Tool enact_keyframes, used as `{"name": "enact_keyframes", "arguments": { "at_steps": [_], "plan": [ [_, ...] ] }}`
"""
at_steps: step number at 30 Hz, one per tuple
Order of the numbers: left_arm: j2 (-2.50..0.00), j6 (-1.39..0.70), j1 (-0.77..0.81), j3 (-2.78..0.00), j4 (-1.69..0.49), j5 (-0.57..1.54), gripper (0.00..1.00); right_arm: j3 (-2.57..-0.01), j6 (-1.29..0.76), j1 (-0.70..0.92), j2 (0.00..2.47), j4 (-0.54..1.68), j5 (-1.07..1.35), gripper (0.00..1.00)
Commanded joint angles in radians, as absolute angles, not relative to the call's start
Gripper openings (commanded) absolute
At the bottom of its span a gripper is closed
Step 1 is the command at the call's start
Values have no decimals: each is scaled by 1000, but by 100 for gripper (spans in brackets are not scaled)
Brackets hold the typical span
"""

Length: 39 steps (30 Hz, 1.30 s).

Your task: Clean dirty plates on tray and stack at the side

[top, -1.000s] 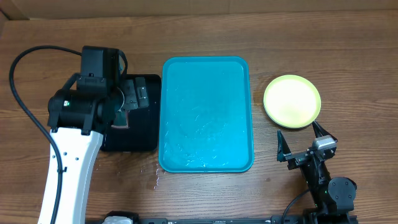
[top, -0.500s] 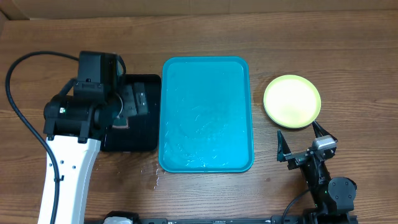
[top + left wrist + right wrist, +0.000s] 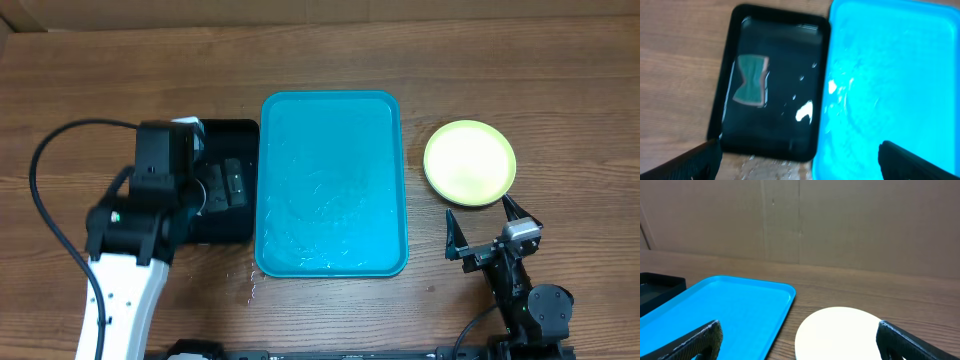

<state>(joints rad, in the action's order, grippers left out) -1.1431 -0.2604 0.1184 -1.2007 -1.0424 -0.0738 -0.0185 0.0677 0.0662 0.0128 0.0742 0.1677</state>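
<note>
Plates (image 3: 470, 162) lie off the tray, at about three o'clock on the table, showing from above as one pale yellow-green disc. Whether more are stacked beneath it I cannot tell from this angle.

Far left, at nine o'clock, my left gripper (image 3: 800, 162) hangs over the black tray (image 3: 775, 50). Its fingers are spread wide and hold nothing. Inside that tray lies a small green bow-tie pad (image 3: 751, 80), probably a sponge, though the view is blurred.

Just beside it, at the centre, is the turquoise tray (image 3: 333, 183), bare of plates and glistening with water. Its long axis runs from twelve to six o'clock.

At three o'clock, the top plate lies flat and face up. Being round, it has no long axis and points nowhere in particular, so any approach around the rim would serve equally. I judge it light, thin and stiff, as plastic is, and likely slick if damp. The place to grip it is the raised rim, one finger under the lip and one on top, since the flat middle gives nothing to pinch. A light plate may slide before the fingers close.

My right gripper (image 3: 478, 207) sits just at the plate's six o'clock edge, fingers parted and empty.
</note>
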Motion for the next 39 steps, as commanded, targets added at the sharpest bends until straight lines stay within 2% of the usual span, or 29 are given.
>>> {"name": "enact_keyframes", "arguments": {
  "at_steps": [1, 18, 27, 39],
  "plan": [
    [-1032, -272, 125, -1139, -954, -22, 100, -8, 72, 64, 3, 69, 159, 99],
    [-648, -274, 125, -1107, -641, 9, 100, -8, 72, 64, 3, 70, 159, 100],
    [-363, -273, 97, -972, -590, -7, 100, -8, 72, 64, 3, 70, 159, 100],
    [-88, -294, 65, -720, -285, 1, 100, -8, 72, 64, 3, 70, 159, 100]
  ]
}}
